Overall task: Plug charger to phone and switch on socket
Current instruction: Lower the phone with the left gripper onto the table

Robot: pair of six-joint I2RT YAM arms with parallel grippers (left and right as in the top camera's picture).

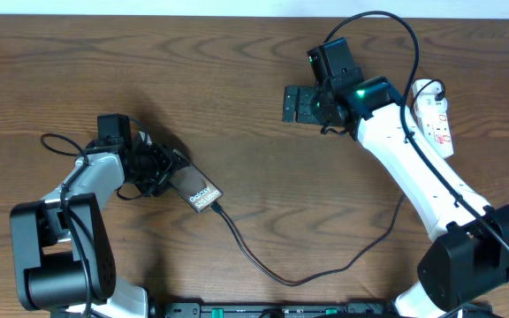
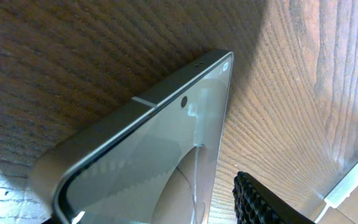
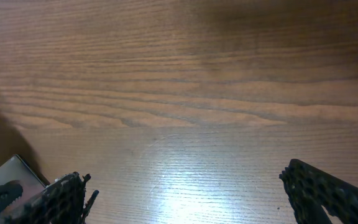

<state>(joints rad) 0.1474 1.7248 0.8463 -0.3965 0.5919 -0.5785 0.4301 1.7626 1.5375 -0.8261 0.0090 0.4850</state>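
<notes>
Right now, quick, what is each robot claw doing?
Left gripper: around the phone; whether it is gripping cannot be told.
Right gripper: open, holding nothing.

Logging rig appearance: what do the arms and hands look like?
Left arm and right arm: white shells, black joints and bases, black cables alongside. Left hand and right hand are black with dimpled pads; green light on right wrist.

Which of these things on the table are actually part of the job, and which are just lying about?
Part of the job:
- phone
- charger cable, running up to the phone's end
- white socket strip, beside the right arm
- left gripper, at the phone
- right gripper, open over bare wood

Just there:
- wooden table
- thick black cable looping over the right arm
</notes>
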